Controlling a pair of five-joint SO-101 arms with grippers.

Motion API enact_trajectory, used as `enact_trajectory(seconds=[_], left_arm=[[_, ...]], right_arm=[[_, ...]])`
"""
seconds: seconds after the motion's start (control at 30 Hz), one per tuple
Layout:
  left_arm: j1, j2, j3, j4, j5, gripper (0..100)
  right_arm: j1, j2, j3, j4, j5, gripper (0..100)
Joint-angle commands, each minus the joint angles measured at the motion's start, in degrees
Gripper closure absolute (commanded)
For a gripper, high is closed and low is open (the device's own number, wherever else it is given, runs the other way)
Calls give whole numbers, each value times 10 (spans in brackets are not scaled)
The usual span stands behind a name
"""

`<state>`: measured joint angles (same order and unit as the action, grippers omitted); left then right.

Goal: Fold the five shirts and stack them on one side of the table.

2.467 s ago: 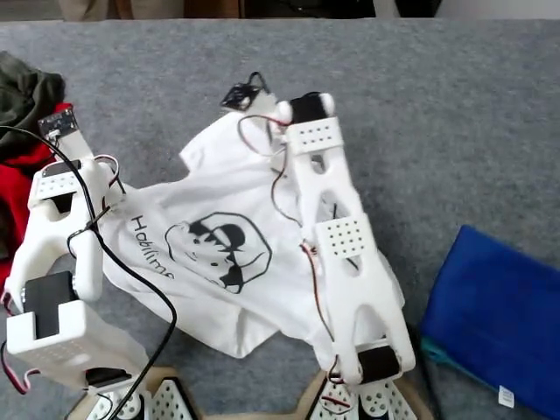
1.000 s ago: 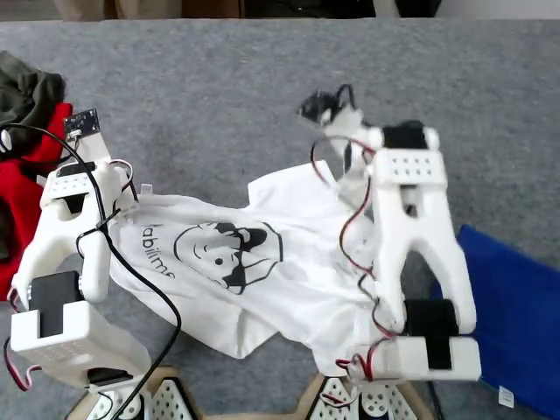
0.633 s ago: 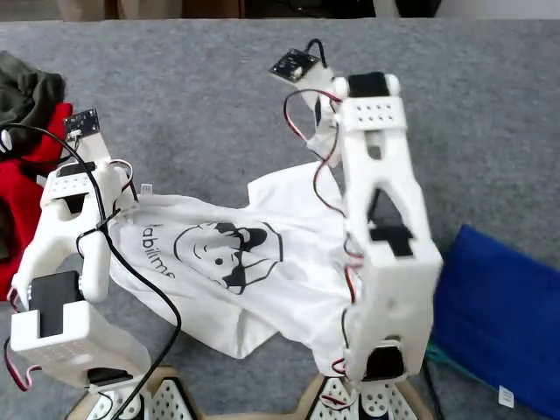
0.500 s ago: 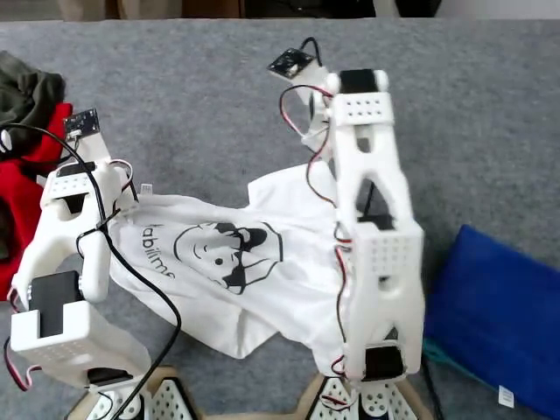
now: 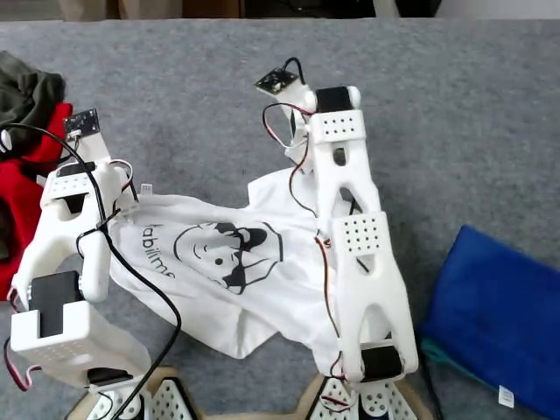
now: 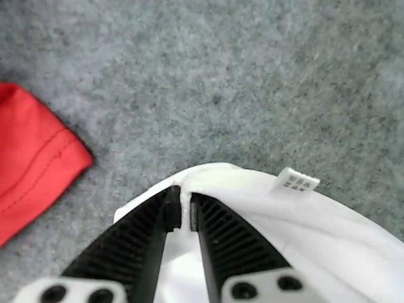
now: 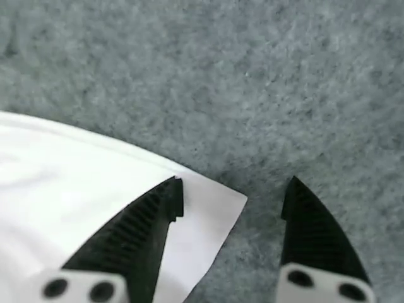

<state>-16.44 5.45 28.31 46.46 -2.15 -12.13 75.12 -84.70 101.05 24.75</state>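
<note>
In left gripper (image 6: 182,203), white shirt (image 6: 328,237) (pinched edge)

One grey felt surface (image 5: 175,79) carries four cloth items: one white printed T-shirt (image 5: 219,262), one red garment (image 5: 16,188), one dark olive garment (image 5: 26,96), one folded blue cloth (image 5: 494,315). Two white plastic arms, left arm (image 5: 61,236) and right arm (image 5: 359,249), bear one tool each: left tool (image 6: 184,211), right tool (image 7: 235,186).

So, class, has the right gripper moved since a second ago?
Yes. The right gripper swung leftward in the high view, away from the blue shirt, to the white shirt's corner.
</note>
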Motion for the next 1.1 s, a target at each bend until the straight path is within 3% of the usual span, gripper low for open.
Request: enact_trajectory(seconds=[0.0, 0.63, 0.9, 1.07], left_arm=[[0, -10, -3, -6, -6, 981], [0, -10, -4, -6, -6, 981], [0, -10, -4, -6, -6, 981], [0, -10, -4, -6, -6, 981]], right_arm=[[16, -3, -31, 10, -22, 734], [20, -2, -1, 11, -127, 737], [20, -2, 4, 11, -129, 912], [20, -2, 4, 11, -128, 943]])
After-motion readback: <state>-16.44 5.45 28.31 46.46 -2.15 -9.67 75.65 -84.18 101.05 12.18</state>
